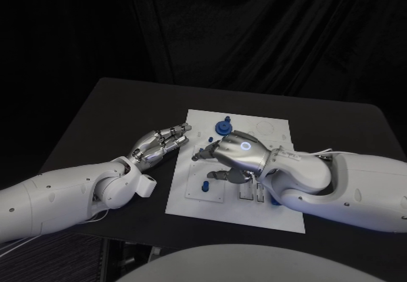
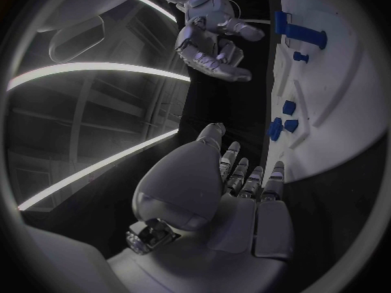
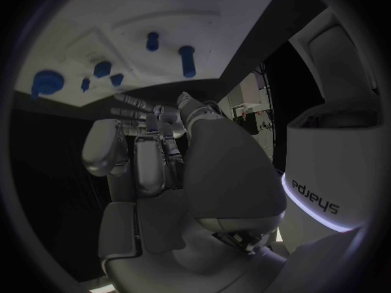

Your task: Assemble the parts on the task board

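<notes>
— Fingers first: what do you see?
— Your left hand hovers with fingers straight, slightly apart, tips at the task board edge, holding nothing. Your right hand hovers over the board, fingers loosely spread.
— Parts?
— Blue parts stand just beyond your right fingers.

The black table carries the white task board (lying flat, about mid-table).

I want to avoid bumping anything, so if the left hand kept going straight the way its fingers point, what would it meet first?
Probably the small blue pieces near the edge of the task board: the left hand points over that edge at them. Its height above the board is unclear.
</notes>
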### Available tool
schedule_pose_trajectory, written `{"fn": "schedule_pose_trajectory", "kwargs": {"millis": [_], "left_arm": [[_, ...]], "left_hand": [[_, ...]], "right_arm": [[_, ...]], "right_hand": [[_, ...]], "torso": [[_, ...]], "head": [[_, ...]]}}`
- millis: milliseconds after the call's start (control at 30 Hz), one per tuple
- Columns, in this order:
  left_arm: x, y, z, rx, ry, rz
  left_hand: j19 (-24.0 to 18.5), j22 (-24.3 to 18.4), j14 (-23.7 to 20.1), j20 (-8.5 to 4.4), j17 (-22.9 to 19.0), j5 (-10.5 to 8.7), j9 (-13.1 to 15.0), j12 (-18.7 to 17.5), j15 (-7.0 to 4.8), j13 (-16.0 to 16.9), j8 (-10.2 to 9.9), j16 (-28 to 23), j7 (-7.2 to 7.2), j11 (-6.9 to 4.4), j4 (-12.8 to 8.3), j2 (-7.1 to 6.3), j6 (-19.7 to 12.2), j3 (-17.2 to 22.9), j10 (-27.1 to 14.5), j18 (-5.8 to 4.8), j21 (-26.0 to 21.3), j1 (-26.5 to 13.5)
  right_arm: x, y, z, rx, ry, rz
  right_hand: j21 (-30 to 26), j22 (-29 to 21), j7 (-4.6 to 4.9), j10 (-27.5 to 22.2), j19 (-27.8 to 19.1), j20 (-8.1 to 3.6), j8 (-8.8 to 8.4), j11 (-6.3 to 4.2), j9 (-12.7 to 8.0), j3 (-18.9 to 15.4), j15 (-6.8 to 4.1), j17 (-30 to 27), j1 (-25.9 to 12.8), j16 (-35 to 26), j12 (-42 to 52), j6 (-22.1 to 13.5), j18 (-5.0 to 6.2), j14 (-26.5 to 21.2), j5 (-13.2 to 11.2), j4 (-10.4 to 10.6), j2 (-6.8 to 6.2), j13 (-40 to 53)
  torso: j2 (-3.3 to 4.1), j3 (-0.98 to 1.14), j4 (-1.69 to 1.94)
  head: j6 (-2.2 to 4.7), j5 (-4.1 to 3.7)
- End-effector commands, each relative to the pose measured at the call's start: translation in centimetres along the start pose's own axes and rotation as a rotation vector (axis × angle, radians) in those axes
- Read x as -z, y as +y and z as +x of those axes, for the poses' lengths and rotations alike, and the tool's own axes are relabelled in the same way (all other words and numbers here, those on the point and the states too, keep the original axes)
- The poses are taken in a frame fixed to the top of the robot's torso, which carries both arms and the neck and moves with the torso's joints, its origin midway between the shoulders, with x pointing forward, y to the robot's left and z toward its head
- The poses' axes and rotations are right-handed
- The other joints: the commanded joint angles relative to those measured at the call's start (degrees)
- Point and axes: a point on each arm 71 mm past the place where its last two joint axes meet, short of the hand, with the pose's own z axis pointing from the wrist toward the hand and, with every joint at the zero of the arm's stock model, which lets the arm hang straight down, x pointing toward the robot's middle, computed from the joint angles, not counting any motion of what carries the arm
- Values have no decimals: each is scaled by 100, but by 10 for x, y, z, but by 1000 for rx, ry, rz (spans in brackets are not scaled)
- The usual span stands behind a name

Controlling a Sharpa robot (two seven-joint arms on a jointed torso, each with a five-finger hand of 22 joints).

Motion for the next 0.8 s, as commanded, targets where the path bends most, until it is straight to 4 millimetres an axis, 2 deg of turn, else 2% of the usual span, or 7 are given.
{"fn": "schedule_pose_trajectory", "kwargs": {"millis": [33,200,300,467,633,733,800], "left_arm": [[0,-1,1,5,-2,22],[1,-3,0,-10,-22,37],[2,-4,0,-20,-33,51],[4,-8,1,-39,-58,80],[8,-14,0,-64,-87,111],[9,-20,-2,-78,-98,127],[8,-24,-3,-84,-100,135]], "left_hand": [[10,3,-27,35,-4,-29,2,-26,15,0,37,-11,34,20,-3,52,-7,37,1,53,-15,-28],[-16,-55,-38,-93,-8,-14,8,39,-67,7,59,-17,5,8,55,24,26,32,23,75,-28,-88],[-38,-106,-78,-382,-27,-43,-55,22,-221,2,-72,-49,-495,-3,329,-21,-409,-98,5,12,-36,-253],[-49,-172,-95,-960,-36,-297,-159,-5,-437,-4,-308,-65,-994,-132,964,-55,-1225,-397,-27,-351,-40,-295],[-55,-203,-95,-1299,-36,-437,-201,-43,-713,-8,-317,-65,-1512,-435,968,-3,-1632,-572,-9,-389,-45,-439],[-46,-205,-95,-1218,-36,-433,-243,-123,-705,-14,-388,-65,-2073,-500,967,34,-2032,-619,-22,-367,-41,-407],[-54,-232,-95,-1097,-36,-417,-247,-163,-637,-18,-394,-65,-2148,-492,967,68,-2084,-628,-34,-321,-47,-388]], "right_arm": [[6,-9,-26,-88,-174,21],[28,-46,-54,-194,-159,185],[42,-61,-62,-259,-148,263],[68,-85,-65,-341,-98,411],[92,-103,-61,-407,-34,573],[108,-109,-52,-445,6,685],[117,-109,-46,-456,46,745]], "right_hand": [[28,866,80,-54,42,-15,57,-17,-26,-7,-27,20,128,25,145,113,-3,48,129,40,45,48],[-13,855,403,158,6,31,106,-57,-83,125,40,14,360,22,706,346,-3,20,496,59,145,267],[128,887,437,511,46,-25,263,-215,-51,210,-60,130,507,111,1506,705,-15,56,760,-17,193,707],[170,885,254,415,27,-170,747,-392,102,298,-209,-336,458,-232,3576,1411,-19,-128,827,23,228,2162],[281,910,88,2074,74,-251,1139,-566,299,82,-300,-78,-163,-63,6298,1615,-30,16,934,279,317,5319],[856,1047,-38,3257,370,-386,1431,-681,486,-17,-449,535,-449,336,7278,1617,-139,335,1013,293,334,6860],[871,1048,-68,3593,394,-424,1553,-710,585,-55,-480,711,-552,445,7535,1579,-142,391,1019,293,333,7352]], "torso": [[3,9,-1],[-13,9,-2],[-18,8,1],[-28,-7,6],[-32,-21,6],[-28,-29,6],[-26,-30,-1]], "head": [[-1,25],[-1,4],[-1,-41],[-1,-190],[-1,-480],[-1,-609],[-1,-652]]}}
